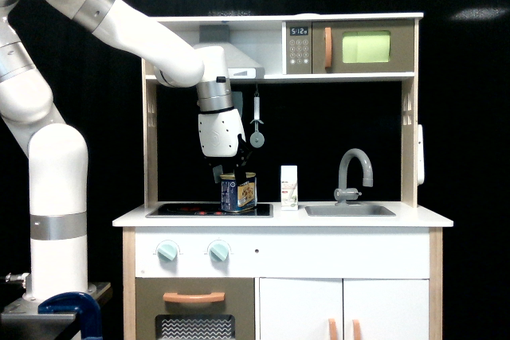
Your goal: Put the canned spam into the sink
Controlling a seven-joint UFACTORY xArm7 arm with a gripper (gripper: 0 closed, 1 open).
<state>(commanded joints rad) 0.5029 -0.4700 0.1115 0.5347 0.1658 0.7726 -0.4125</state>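
The canned spam (pixel 239 193) is a small tin with a dark blue label and a gold top. It stands upright on the black hob (pixel 187 210), at the hob's right end. My gripper (pixel 229 171) hangs right above the tin, open, with its dark fingers (pixel 216 171) reaching down to about the tin's top rim. Whether they touch the tin I cannot tell. The sink (pixel 349 210) is a shallow grey basin set in the counter toward the exterior view's right, well apart from the tin.
A slim white carton (pixel 289 187) stands between the tin and the sink. A grey faucet (pixel 355 171) arches over the basin. Utensils (pixel 256 125) hang behind my wrist. A shelf with a microwave (pixel 362 47) runs overhead, and wooden side posts flank the counter.
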